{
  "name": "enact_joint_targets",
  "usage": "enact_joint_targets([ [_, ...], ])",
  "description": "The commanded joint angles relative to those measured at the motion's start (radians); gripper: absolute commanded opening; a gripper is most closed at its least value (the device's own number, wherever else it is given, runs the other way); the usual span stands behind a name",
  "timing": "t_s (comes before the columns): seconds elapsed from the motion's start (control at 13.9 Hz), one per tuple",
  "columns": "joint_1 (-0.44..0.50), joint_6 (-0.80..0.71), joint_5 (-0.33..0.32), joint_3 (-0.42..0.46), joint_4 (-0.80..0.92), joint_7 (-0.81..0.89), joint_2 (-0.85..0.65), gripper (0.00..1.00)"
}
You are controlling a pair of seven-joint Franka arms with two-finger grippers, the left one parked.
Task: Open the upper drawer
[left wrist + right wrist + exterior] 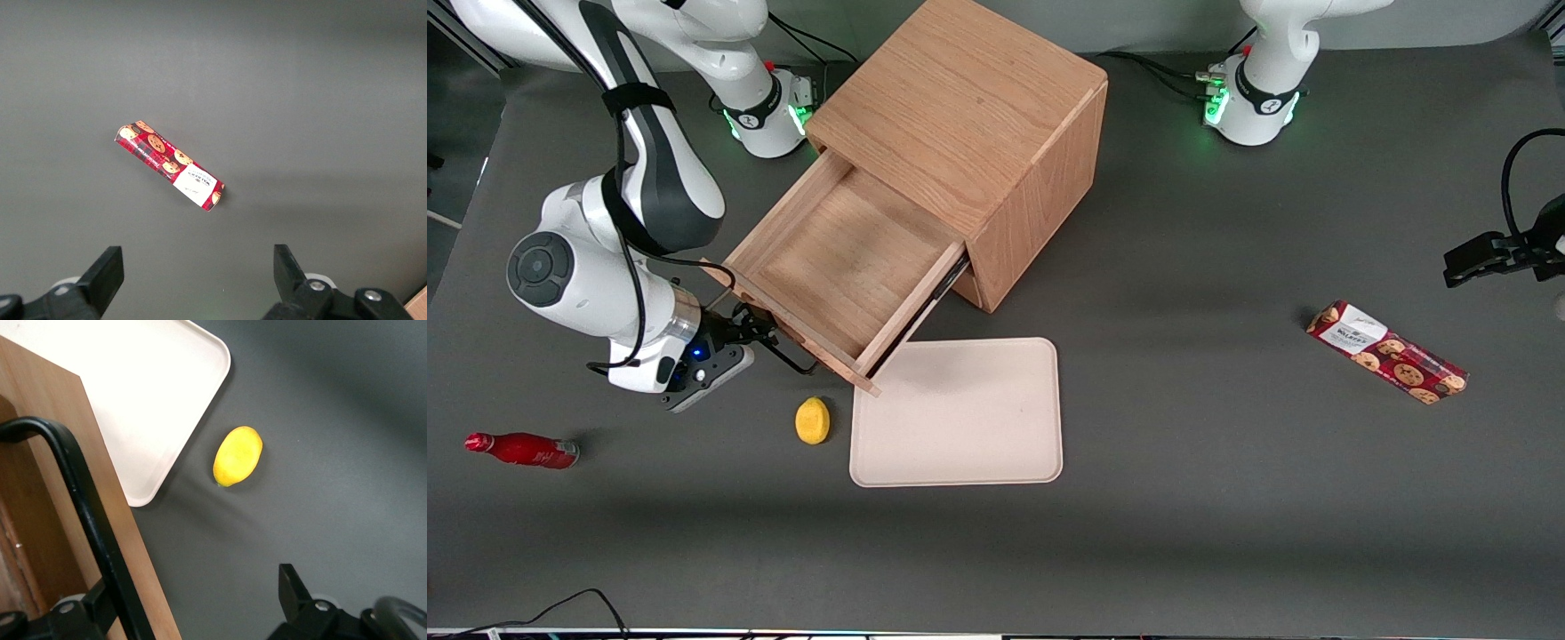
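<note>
The oak cube cabinet (960,116) stands at the back of the table. Its upper drawer (836,258) is pulled far out, an empty shallow tray. The drawer's thin black bar handle (787,356) sits on the flat front, nearest the front camera. It also shows in the right wrist view (87,520), against the wooden drawer front (63,453). My right gripper (758,342) is at the handle's working-arm end. Its fingers are spread wide (198,587). One finger (100,607) lies by the bar and the other finger (293,590) is over bare table. The lower drawer is hidden beneath the upper one.
A beige tray (958,412) lies in front of the drawer, and a yellow lemon (812,420) lies beside it, close to my gripper. A red bottle (523,450) lies toward the working arm's end. A red cookie box (1387,352) lies toward the parked arm's end.
</note>
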Motion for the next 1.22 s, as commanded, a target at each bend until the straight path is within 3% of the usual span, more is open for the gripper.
enact_joint_targets([
  [0.0,-0.002,0.009,-0.010,-0.004,0.028,-0.013,0.016,1.00],
  [0.29,-0.003,-0.029,-0.010,-0.004,0.071,-0.004,-0.009,1.00],
  [0.72,-0.003,-0.267,-0.073,-0.007,0.212,0.045,-0.106,1.00],
  [1.15,0.052,-0.423,-0.057,-0.197,0.234,0.402,-0.247,1.00],
])
